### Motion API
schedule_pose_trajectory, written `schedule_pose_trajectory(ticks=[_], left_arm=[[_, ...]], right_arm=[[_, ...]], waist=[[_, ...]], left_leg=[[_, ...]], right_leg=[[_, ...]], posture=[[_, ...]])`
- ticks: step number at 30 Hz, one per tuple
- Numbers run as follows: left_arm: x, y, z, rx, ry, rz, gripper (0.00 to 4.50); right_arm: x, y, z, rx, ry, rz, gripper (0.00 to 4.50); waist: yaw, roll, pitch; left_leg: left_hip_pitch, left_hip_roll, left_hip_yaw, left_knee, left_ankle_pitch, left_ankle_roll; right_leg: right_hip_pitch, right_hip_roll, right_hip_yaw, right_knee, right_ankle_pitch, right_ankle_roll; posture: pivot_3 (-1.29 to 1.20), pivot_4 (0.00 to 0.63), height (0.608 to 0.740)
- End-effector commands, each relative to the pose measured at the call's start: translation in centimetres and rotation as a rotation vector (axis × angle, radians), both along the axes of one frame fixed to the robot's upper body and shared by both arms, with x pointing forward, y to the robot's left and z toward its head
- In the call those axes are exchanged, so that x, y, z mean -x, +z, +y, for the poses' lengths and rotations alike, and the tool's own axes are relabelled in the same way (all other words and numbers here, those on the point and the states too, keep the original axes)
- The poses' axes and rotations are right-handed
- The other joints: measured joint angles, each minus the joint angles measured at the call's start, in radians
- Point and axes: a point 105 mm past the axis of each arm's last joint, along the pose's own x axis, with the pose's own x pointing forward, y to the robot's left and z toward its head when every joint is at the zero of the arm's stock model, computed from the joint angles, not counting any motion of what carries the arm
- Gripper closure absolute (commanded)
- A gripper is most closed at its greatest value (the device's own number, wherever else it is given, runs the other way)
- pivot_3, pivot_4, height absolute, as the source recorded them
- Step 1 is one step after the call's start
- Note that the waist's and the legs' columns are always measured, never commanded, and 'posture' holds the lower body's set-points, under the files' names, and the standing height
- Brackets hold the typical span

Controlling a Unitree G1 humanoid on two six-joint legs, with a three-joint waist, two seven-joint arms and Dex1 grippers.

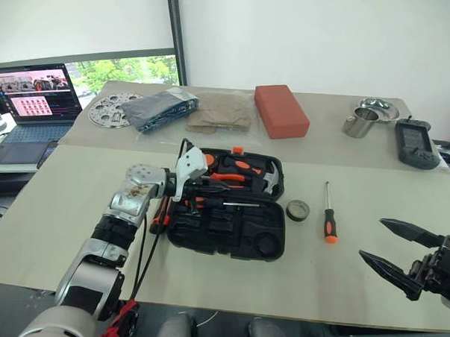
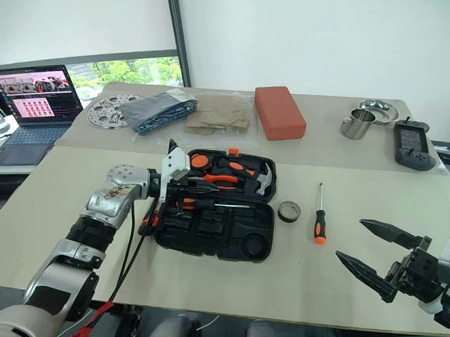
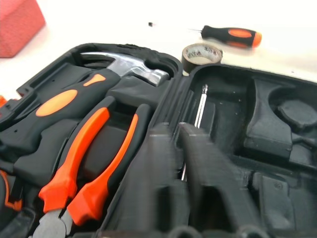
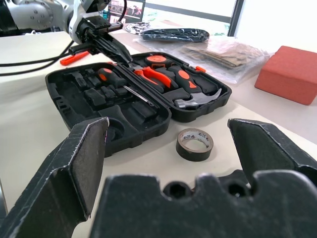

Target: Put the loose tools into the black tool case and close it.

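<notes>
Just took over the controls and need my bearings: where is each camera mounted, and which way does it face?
Left and right eye views: on the head, looking forward and down at the black tool case; left gripper and right gripper show.
Left wrist view: along the shut fingers into the case, past pliers and hammer.
Right wrist view: between open fingers, towards the case.
Shared: tape roll beside the case.
</notes>
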Motion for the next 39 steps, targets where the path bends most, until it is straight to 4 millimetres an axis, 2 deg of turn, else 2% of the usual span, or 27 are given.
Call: schedule_pose_trajectory(ticks=[1, 12, 18, 24, 31, 39], left_arm=[[-0.6, 0.0, -0.1, -0.001, -0.003, -0.043, 4.49], [-0.7, -0.9, -0.6, -0.051, -0.05, -0.034, 4.49], [-0.7, 0.1, -1.0, -0.002, -0.064, -0.03, 4.49], [-0.5, -0.1, -0.9, -0.002, -0.072, -0.01, 4.49], [-0.1, -2.2, -0.4, -0.116, -0.079, 0.003, 4.49], [-0.2, -6.0, 0.5, -0.332, -0.064, -0.014, 4.49]], right_arm=[[0.2, 1.1, 0.1, 0.017, -0.003, -0.056, 0.0], [-0.1, 1.3, 0.2, 0.018, 0.002, -0.058, 0.0], [-0.1, 1.2, 0.3, 0.017, 0.003, -0.054, 0.0], [0.0, 1.3, 0.4, 0.015, 0.003, -0.056, 0.0], [0.1, 1.2, 0.4, 0.017, 0.002, -0.05, 0.0], [0.2, 1.0, 0.3, 0.021, 0.003, -0.041, 0.0]], waist=[[0.001, 0.0, 0.0], [0.0, 0.0, 0.0], [0.0, 0.0, 0.0], [-0.001, 0.0, 0.0], [-0.001, 0.0, 0.0], [-0.002, 0.001, -0.001]], left_leg=[[0.0, 0.0, 0.0, 0.0, 0.0, 0.0], [-0.001, -0.001, 0.0, 0.0, 0.0, 0.0], [-0.001, -0.001, 0.0, 0.0, 0.0, 0.0], [-0.001, -0.001, -0.001, 0.0, 0.0, 0.0], [-0.001, -0.001, -0.001, 0.0, 0.0, 0.0], [0.0, -0.001, -0.001, 0.0, 0.0, 0.0]], right_leg=[[0.0, 0.0, 0.0, 0.0, 0.0, 0.0], [0.0, 0.0, 0.0, 0.0, 0.0, 0.0], [0.0, 0.0, 0.0, 0.0, 0.0, 0.0], [0.0, 0.0, 0.0, 0.0, 0.0, 0.0], [0.0, 0.0, -0.001, 0.0, 0.0, 0.0], [0.004, 0.0, 0.0, 0.001, 0.0, 0.0]], posture=[[0.0, 0.15, 0.74], [0.0, 0.15, 0.74], [0.0, 0.15, 0.74], [0.0, 0.15, 0.74], [0.0, 0.15, 0.74], [0.0, 0.15, 0.74]])
